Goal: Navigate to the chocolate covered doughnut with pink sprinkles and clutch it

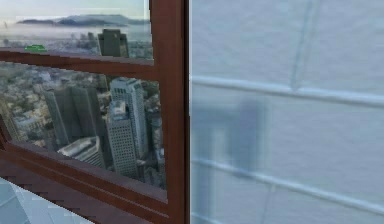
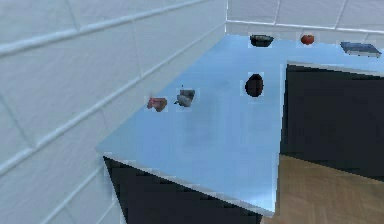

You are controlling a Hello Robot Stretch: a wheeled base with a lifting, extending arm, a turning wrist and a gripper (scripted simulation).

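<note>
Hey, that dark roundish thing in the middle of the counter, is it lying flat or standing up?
Standing up, it seems: the dark thing looks taller than it is wide where it rests on the counter.

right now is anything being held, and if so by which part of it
Cannot be told. A dark rounded thing, a small grey thing and a small reddish thing all sit on the pale blue countertop.

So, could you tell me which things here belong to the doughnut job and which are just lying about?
Job: dark oval blob on the counter, possibly the doughnut; I cannot tell for sure.
Lying about: reddish blob; grey blob; bowl; red round thing; flat dark thing; window.
</note>
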